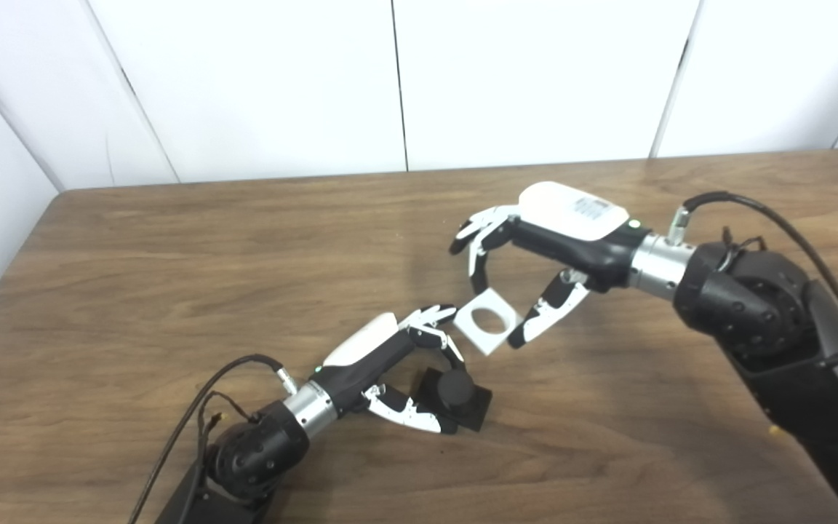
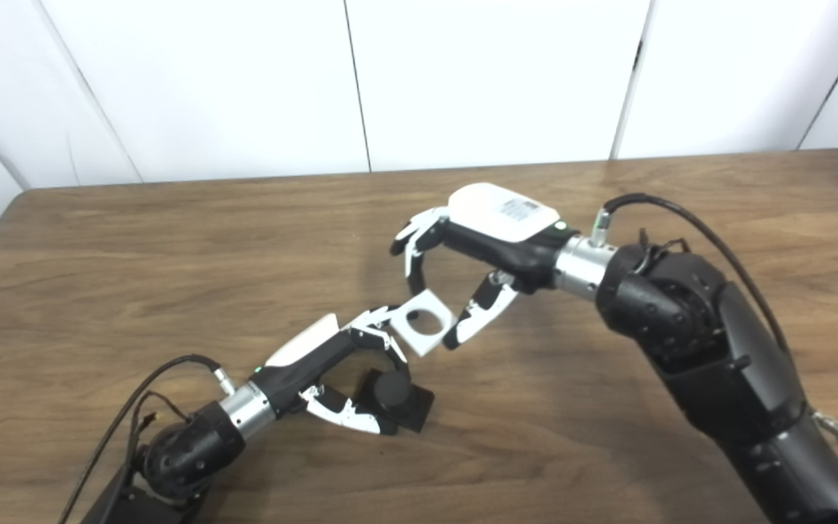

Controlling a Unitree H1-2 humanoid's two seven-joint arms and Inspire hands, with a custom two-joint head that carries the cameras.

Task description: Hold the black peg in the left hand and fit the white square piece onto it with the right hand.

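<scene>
Two dark robot arms reach in over the brown wood-grain table (image 1: 172,247), which fills most of the scene below white wall panels (image 1: 259,80). On the right, the right hand (image 1: 535,247) is curled, pinching the white square piece with a round hole (image 1: 488,321) between thumb and fingertips (image 1: 477,273); the piece hangs tilted above the table, its hole facing the cameras. Lower, the left hand (image 1: 397,360) is closed around the black peg on its square black base (image 1: 455,397), thumb below and fingers over the top. White piece sits just above and beside the peg, apart from it, with one corner near the left hand's fingers.
</scene>
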